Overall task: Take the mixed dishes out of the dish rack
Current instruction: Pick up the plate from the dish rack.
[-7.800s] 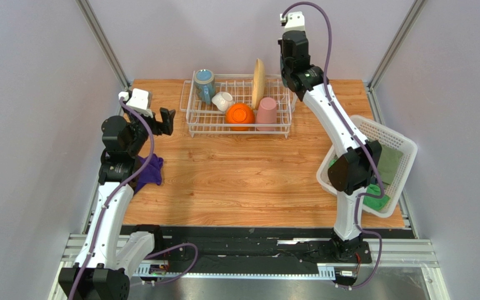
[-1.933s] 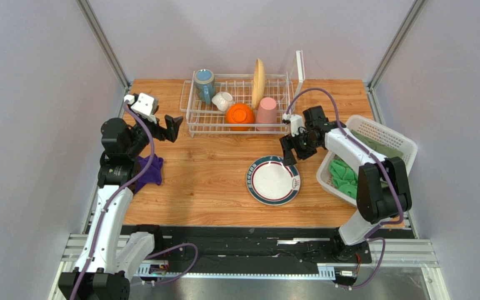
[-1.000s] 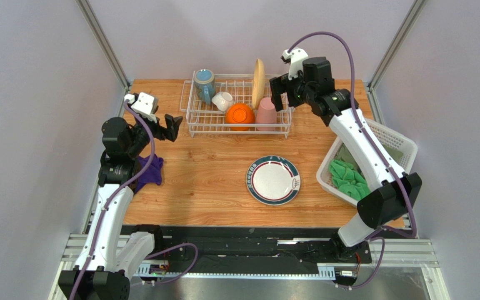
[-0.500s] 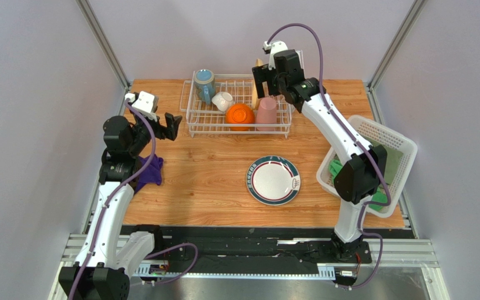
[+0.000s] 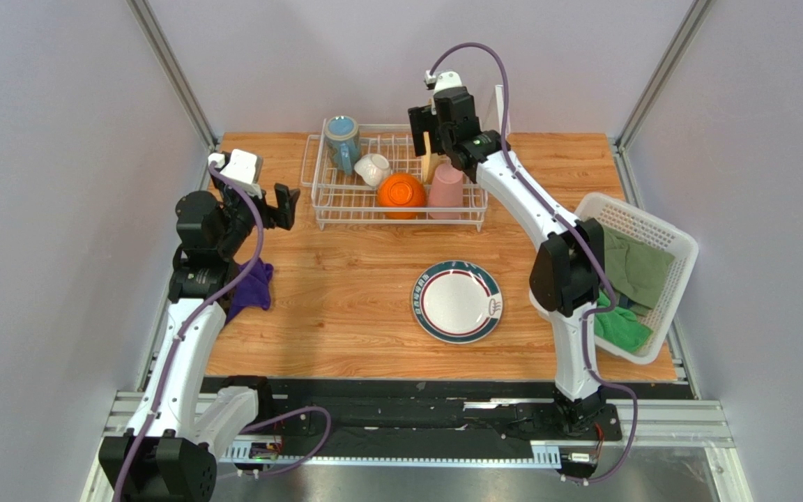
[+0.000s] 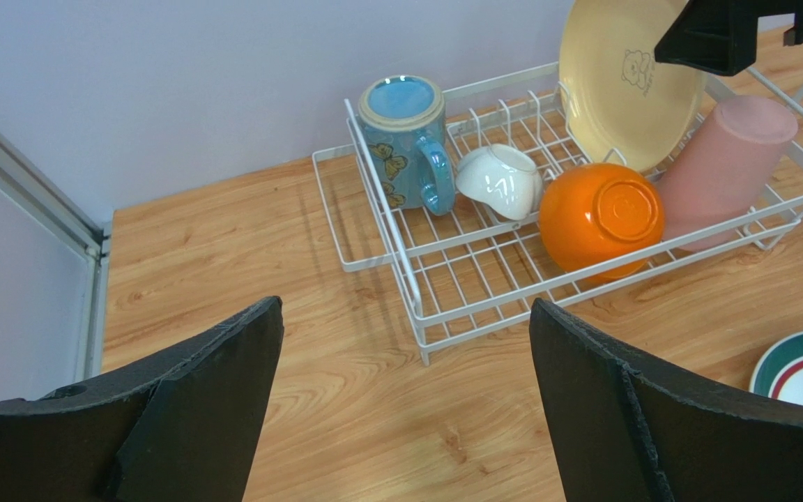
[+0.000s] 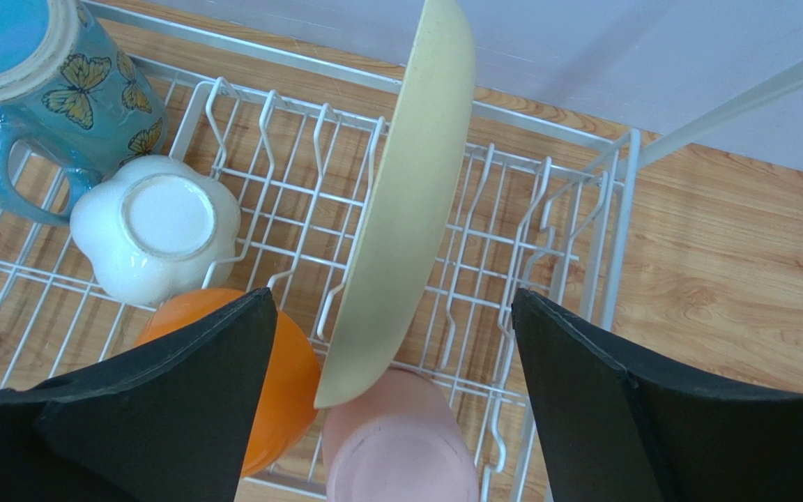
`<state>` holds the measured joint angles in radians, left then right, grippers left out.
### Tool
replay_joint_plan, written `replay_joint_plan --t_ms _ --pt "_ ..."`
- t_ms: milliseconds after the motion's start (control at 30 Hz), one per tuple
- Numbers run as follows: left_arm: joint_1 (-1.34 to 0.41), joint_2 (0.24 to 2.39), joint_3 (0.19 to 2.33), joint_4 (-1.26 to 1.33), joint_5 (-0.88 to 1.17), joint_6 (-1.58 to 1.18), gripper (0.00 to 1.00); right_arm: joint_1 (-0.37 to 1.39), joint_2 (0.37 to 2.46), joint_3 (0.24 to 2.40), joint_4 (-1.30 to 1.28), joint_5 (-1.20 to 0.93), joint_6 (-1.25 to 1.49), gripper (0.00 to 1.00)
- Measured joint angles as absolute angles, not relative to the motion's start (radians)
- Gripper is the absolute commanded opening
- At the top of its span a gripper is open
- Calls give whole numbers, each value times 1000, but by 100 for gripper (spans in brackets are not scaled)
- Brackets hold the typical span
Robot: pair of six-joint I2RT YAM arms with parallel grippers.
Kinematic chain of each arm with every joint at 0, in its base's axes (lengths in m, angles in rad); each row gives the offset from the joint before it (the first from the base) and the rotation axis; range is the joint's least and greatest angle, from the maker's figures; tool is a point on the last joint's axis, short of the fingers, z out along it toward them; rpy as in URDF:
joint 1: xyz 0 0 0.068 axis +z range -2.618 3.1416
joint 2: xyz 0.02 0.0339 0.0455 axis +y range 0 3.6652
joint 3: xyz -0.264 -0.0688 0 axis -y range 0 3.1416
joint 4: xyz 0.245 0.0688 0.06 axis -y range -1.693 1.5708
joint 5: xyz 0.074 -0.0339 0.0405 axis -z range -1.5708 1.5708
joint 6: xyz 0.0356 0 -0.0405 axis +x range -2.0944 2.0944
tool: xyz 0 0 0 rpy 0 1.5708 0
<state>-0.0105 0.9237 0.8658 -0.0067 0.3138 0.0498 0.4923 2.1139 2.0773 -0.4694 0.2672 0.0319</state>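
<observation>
The white wire dish rack (image 5: 322, 199) stands at the back of the table. In it are a blue mug (image 5: 342, 140), a small white bowl (image 5: 372, 167), an orange bowl (image 5: 402, 195), a pink tumbler (image 5: 446, 189) and an upright cream-yellow plate (image 7: 411, 199). My right gripper (image 7: 393, 345) hovers open above the rack, its fingers either side of the plate's top edge without touching it. The dark-rimmed plate (image 5: 457, 301) lies flat on the table in front of the rack. My left gripper (image 6: 406, 366) is open and empty, left of the rack.
A white lattice basket (image 5: 659, 243) with green cloths (image 5: 634, 270) sits at the right table edge. A purple cloth (image 5: 252, 287) lies near the left arm. The rack's tall white panel (image 5: 501, 109) rises behind the right gripper. Grey walls enclose the table.
The right arm has swung left from the rack's right end to above the cream-yellow plate, and its jaws have opened wide. The left arm has hardly moved.
</observation>
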Motion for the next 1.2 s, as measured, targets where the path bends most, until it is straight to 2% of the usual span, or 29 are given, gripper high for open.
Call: replay_joint_plan --t_ms 200,367,400,700,933,1200 --pt "-10 927 863 -2 305 50 96 493 2173 2086 -432 277 34 84" --pt "-10 929 863 -1 305 50 96 493 2206 2096 -411 278 36 76" --pt "-10 930 863 -1 305 50 96 493 2211 2099 -406 278 37 72" --pt "-10 930 862 1 305 51 96 492 2221 2129 -381 268 38 60" --pt "-10 930 862 1 305 50 97 492 2226 2129 -375 267 38 57" --pt "-10 930 862 1 305 50 97 492 2242 2136 -364 272 37 42"
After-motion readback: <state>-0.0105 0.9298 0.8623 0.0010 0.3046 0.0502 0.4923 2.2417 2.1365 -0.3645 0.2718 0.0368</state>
